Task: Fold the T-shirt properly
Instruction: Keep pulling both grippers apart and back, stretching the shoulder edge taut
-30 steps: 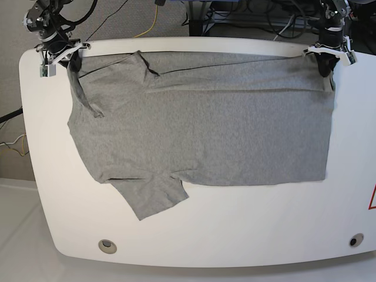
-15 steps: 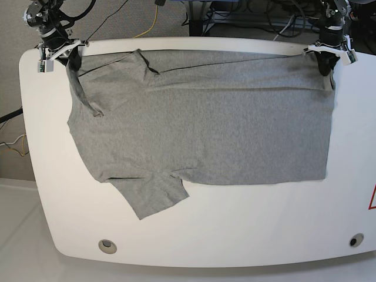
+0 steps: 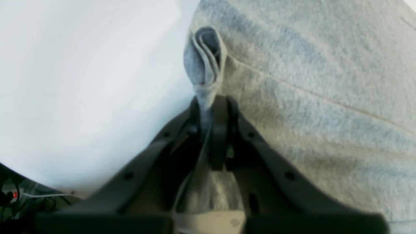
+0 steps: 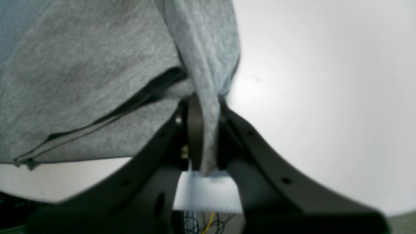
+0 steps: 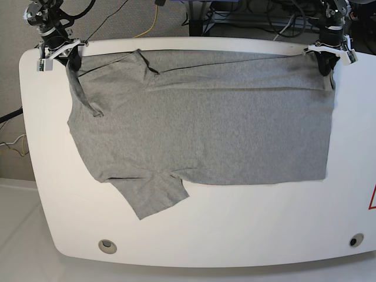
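Observation:
The heather-grey T-shirt (image 5: 200, 123) lies spread across the white table (image 5: 235, 229), one sleeve sticking out toward the front left. My left gripper (image 5: 325, 66) is at the far right corner, shut on a folded bunch of the shirt's edge (image 3: 204, 65); its jaws pinch the cloth (image 3: 208, 110). My right gripper (image 5: 71, 60) is at the far left corner, shut on the shirt's cloth (image 4: 208, 97), which hangs in a lifted strip from it. Both held corners are raised slightly off the table.
The table's back edge (image 5: 188, 40) lies just behind the shirt, with cables on the floor (image 5: 153, 17) beyond. Two round holes (image 5: 107, 245) (image 5: 356, 240) sit near the front edge. A red marking (image 5: 372, 200) is at the right edge.
My right gripper has barely moved, and the shirt's corner strip looks the same. The left gripper has barely moved.

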### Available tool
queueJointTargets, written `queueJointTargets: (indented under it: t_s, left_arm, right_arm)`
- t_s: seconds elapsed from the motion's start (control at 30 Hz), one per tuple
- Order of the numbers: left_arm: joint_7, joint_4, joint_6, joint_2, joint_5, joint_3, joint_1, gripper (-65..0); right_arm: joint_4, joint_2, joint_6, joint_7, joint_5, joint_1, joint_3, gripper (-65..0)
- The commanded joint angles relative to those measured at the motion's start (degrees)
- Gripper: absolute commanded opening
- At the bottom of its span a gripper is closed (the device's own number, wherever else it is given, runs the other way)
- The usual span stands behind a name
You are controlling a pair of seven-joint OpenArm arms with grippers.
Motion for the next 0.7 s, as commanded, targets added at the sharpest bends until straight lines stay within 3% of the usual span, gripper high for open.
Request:
queueJointTargets:
  t_s: [0.0,0.17,0.3,0.43,0.67]
  left_arm:
    - [25.84,-3.01,5.01,1.15,9.27,0.45,2.71,-63.6]
    - [25.92,-3.01,4.93,1.15,9.27,0.8,2.62,-59.8]
    - [25.92,-3.01,4.93,1.15,9.27,0.8,2.62,-43.2]
    - [25.92,-3.01,5.1,1.06,9.27,1.42,2.53,-25.7]
    - [26.01,-3.01,5.1,0.97,9.27,1.51,2.53,-23.1]
  right_arm:
    - [-1.59,-0.12,-3.57,-8.81,-8.89,-1.26,-0.23,-52.3]
    - [-1.59,-0.12,-3.57,-8.81,-8.89,-1.26,-0.32,-31.1]
    - [-1.59,-0.12,-3.57,-8.81,-8.72,-1.26,-0.41,-18.6]
    - [-1.59,-0.12,-3.57,-8.81,-8.72,-1.26,-0.41,-17.0]
    - [-1.59,-0.12,-3.57,-8.81,-8.72,-1.26,-0.32,-18.4]
